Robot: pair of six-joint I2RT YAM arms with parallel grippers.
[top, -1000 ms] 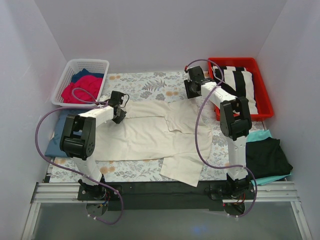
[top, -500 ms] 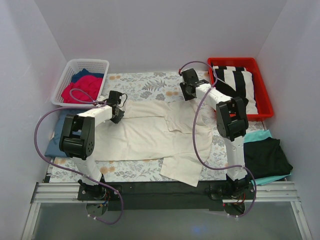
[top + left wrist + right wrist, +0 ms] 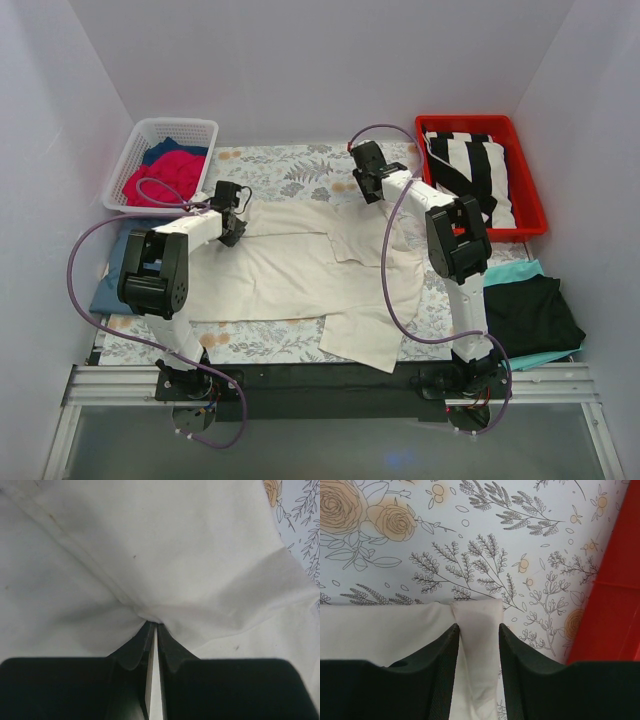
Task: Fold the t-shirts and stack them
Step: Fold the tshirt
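White-walled cell, floral-covered surface (image 3: 290, 165) seen from above. Spread across mid-frame: cream t-shirt (image 3: 300, 270), one flap trailing toward lower centre. Upper left, white basket (image 3: 205, 125) holding red and navy shirts (image 3: 160, 175). Upper right, red bin (image 3: 535, 215) with a striped garment (image 3: 475, 160). Right edge, black shirt (image 3: 535, 310) folded over something teal. Left edge, blue folded garment (image 3: 108, 275) partly under the left arm.

Just changed: right hand (image 3: 365, 185) swung leftward in frame, away from the red bin, now at the far edge of the cream t-shirt, upper centre. Left hand (image 3: 228, 212) nudged slightly up and left, sitting at the shirt's far left corner. Cloth outline barely different.

Left hand clenched on a pinch of cream cloth, plain in its wrist view. Right hand half-parted, fingers either side of a folded cream strip at the hem. Gripped or merely straddled, cannot tell.

Meaning for the task: probably the far edge being straightened after a first fold toward the near edge. First fold already made, this shirt not yet near any stack. Possible snag: right corner slipping free if not truly pinched.
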